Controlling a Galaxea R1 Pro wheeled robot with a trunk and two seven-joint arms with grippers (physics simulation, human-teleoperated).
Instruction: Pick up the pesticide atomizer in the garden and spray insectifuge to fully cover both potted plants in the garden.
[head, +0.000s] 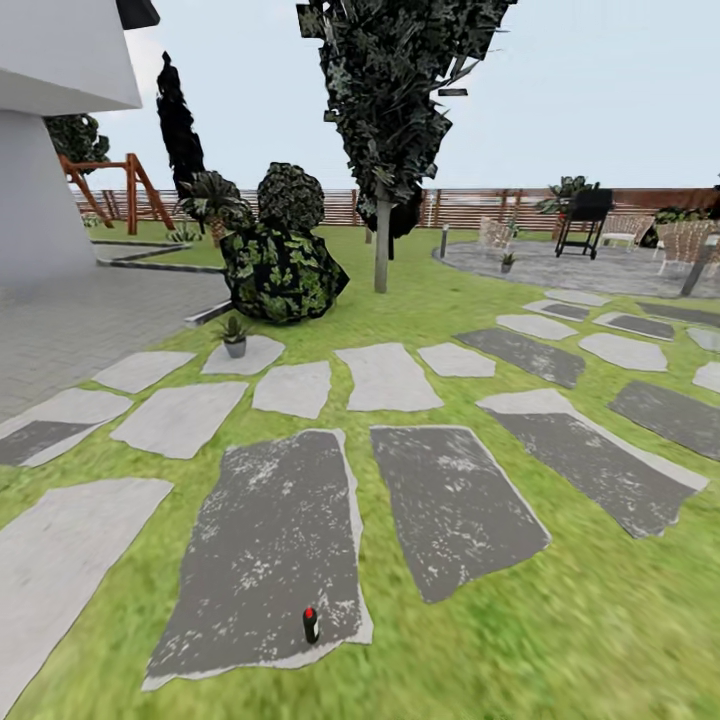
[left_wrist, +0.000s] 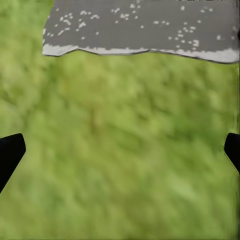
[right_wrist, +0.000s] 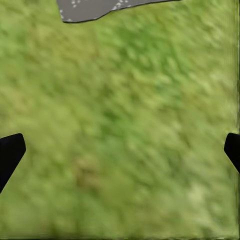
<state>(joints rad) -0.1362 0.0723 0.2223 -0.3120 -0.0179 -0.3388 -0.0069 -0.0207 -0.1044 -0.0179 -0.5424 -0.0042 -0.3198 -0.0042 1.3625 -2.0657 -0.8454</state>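
Nothing is done yet: the pesticide atomizer (head: 310, 624) stands unpicked on a dark stepping stone (head: 270, 540); both grippers' jaws spread wide, empty, over lawn (left_wrist: 120, 150); two potted plants await spraying.

The right wrist view looks down at blurry green grass (right_wrist: 125, 130). Two black fingertips (right_wrist: 10, 152) of the right gripper (right_wrist: 120, 152) poke in from both sides, far apart with just grass between them. A corner of a flat grey speckled stepping stone (right_wrist: 95, 8) lies beyond the grass
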